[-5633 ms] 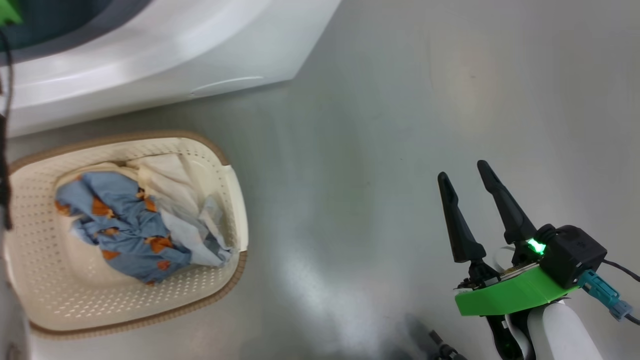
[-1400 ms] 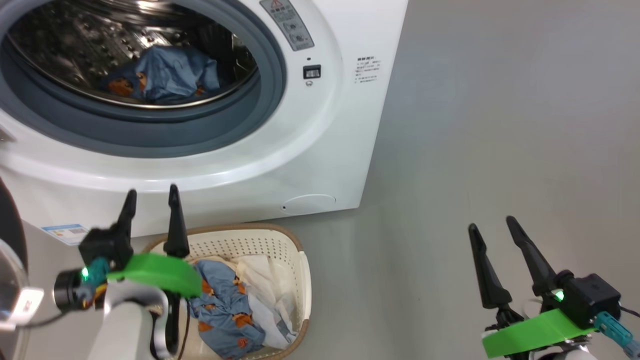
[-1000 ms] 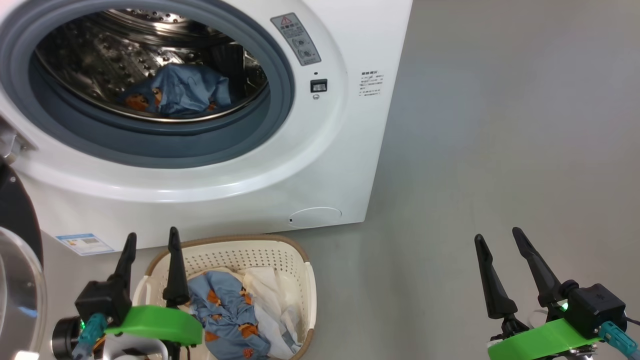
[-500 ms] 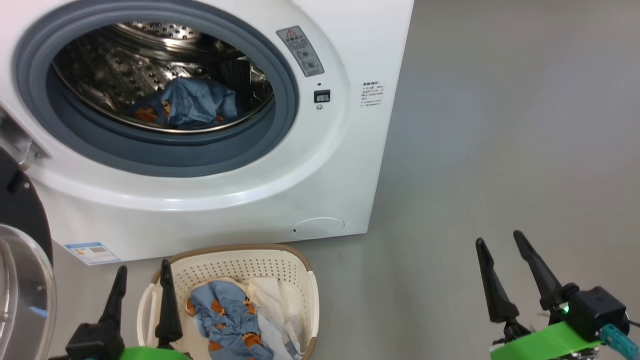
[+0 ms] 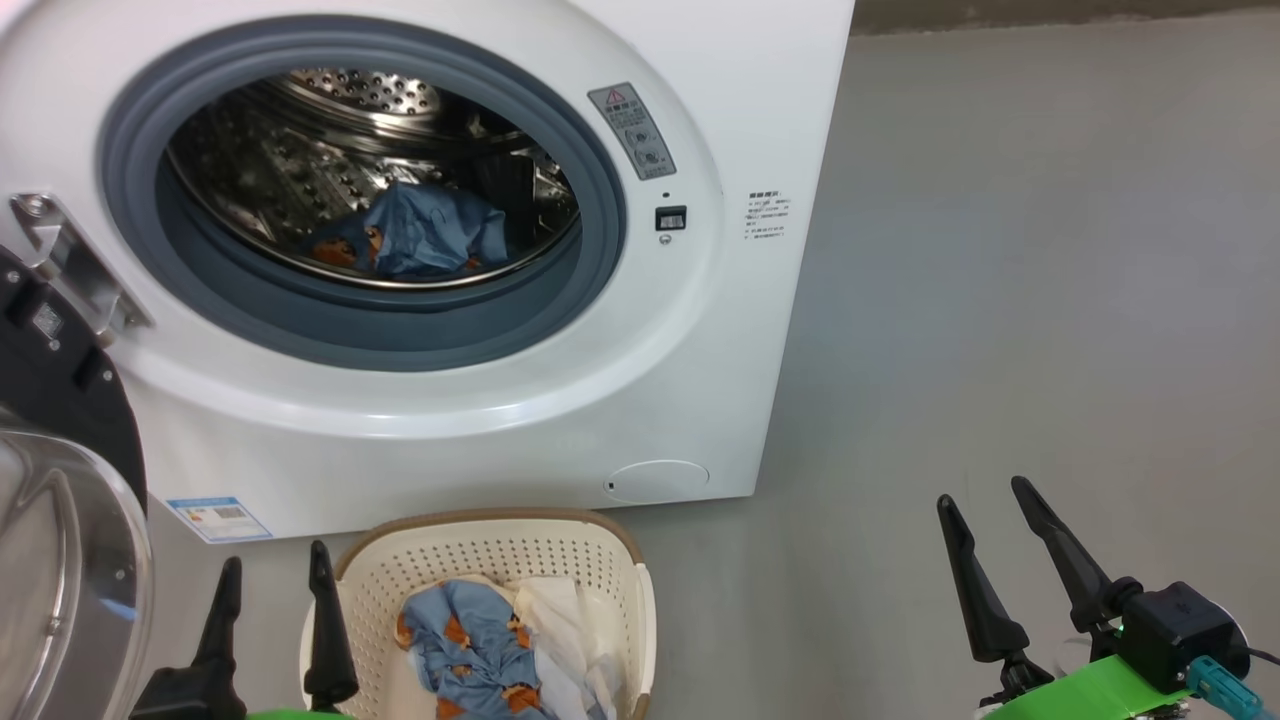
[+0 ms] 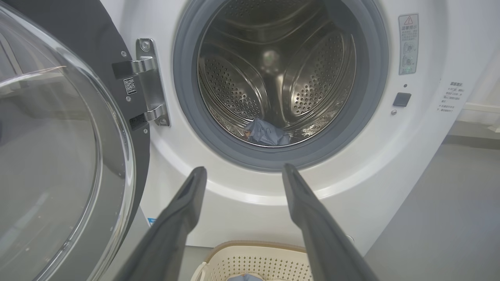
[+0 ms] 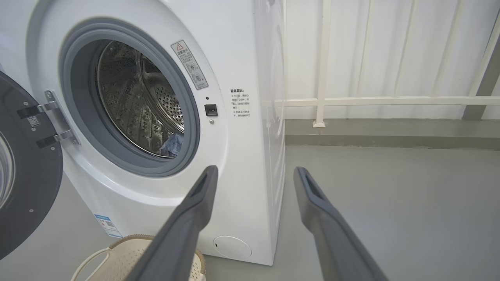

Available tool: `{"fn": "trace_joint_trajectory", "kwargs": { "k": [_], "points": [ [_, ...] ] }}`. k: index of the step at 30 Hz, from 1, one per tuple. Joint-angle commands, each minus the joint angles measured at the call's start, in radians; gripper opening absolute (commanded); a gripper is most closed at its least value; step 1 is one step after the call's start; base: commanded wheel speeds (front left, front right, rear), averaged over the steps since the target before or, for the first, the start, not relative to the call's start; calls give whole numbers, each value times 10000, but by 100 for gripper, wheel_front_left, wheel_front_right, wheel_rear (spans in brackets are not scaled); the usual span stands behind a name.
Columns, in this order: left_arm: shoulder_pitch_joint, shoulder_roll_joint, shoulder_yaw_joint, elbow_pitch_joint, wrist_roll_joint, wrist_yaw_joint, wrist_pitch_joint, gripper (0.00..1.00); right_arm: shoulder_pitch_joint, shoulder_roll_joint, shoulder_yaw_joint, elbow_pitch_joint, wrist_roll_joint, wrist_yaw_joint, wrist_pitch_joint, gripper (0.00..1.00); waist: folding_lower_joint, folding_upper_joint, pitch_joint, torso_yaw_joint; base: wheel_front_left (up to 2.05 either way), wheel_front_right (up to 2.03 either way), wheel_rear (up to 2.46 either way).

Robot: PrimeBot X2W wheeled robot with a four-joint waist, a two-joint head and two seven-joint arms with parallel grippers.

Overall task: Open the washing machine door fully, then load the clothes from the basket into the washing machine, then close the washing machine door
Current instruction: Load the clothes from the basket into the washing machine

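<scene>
Head view: left claw (image 5: 275, 555) open, empty, just beside basket (image 5: 480, 520); right claw (image 5: 982, 492) open over floor (image 5: 1000, 300); clothes (image 5: 470, 640) in basket, one piece inside machine (image 5: 760, 120).
Left wrist: door (image 6: 58, 156) swung wide; I'd lower the left claw into the heap, pinch deep.
Right wrist: smooth grey floor, white railing (image 7: 320, 78) beyond machine.

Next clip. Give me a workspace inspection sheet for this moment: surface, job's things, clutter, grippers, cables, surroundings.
Surface: smooth grey floor.
Job's things: washing machine door stands open at the left; washing machine drum holds one blue garment; basket in front of it holds clothes, blue and white.
Clutter: nothing seen.
Grippers: left gripper open, empty, beside the basket; right gripper open, empty, over the floor.
Cables: teal connector and thin dark cable at the right wrist.
Surroundings: white railing behind the machine.
</scene>
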Motion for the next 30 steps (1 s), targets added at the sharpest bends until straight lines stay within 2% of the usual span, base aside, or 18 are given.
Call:
{"fn": "trace_joint_trajectory", "kwargs": {
  "k": [1, 20, 30],
  "points": [
    [-45, 63, 324, -305, -61, 72, -65, 100, -91, -120, 277, -198, -12, 16, -48, 100, 0, 0, -61, 37, 0, 0, 0],
    [364, 63, 379, -422, -64, 349, -65, 100, 49, -234, 404, -117, 77, 16, -48, 100, 0, 0, -495, -69, 0, 0, 0],
    [588, 63, 397, -530, 51, 312, -65, 100, 176, -311, 359, -137, 98, 16, -48, 100, 0, 0, -637, -113, 0, 0, 0]
  ]
}}
